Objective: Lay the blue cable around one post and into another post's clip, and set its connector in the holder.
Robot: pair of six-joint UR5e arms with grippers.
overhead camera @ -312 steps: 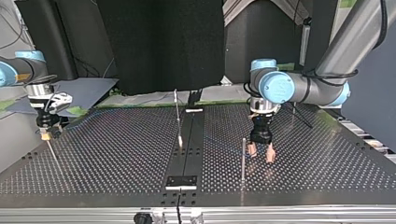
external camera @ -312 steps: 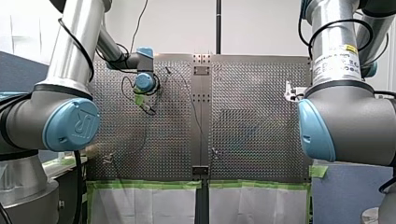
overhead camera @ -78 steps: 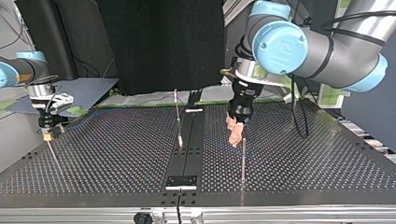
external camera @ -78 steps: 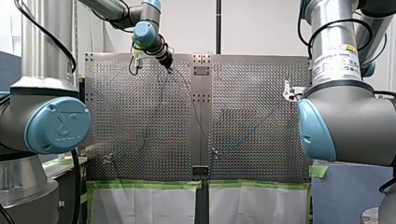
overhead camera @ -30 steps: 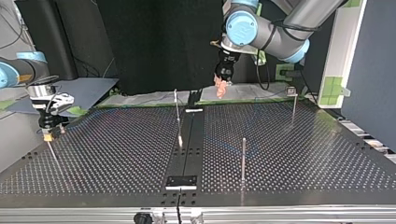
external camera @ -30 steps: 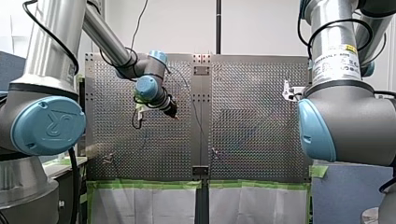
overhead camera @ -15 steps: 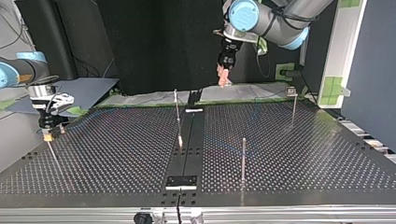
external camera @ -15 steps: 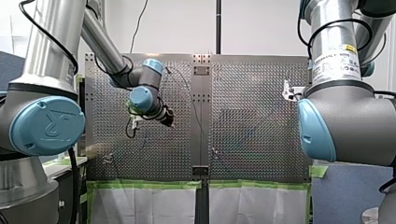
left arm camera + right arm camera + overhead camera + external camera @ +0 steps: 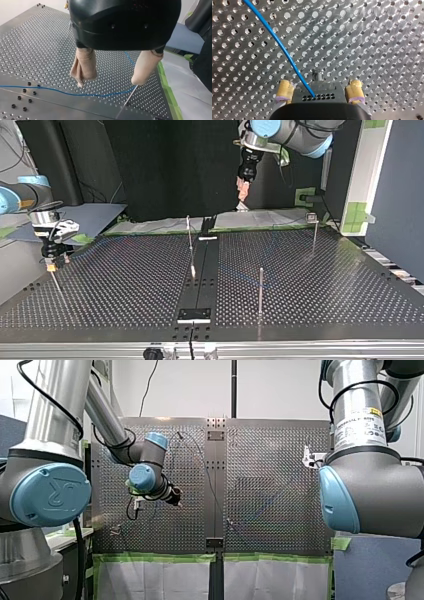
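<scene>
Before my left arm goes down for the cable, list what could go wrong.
1. The post stands just under one finger of the open, empty left end effector; a straight descent might strike it.
2. The cable lies thin and flat on the table, so the grasp could miss it.
3. The right end effector grips the connector; hauling the cable may tug it askew.

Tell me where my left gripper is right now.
In the top view my left gripper hangs high above the table, right of centre, near its far edge; the left wrist view shows it open, over the blue cable.
</scene>
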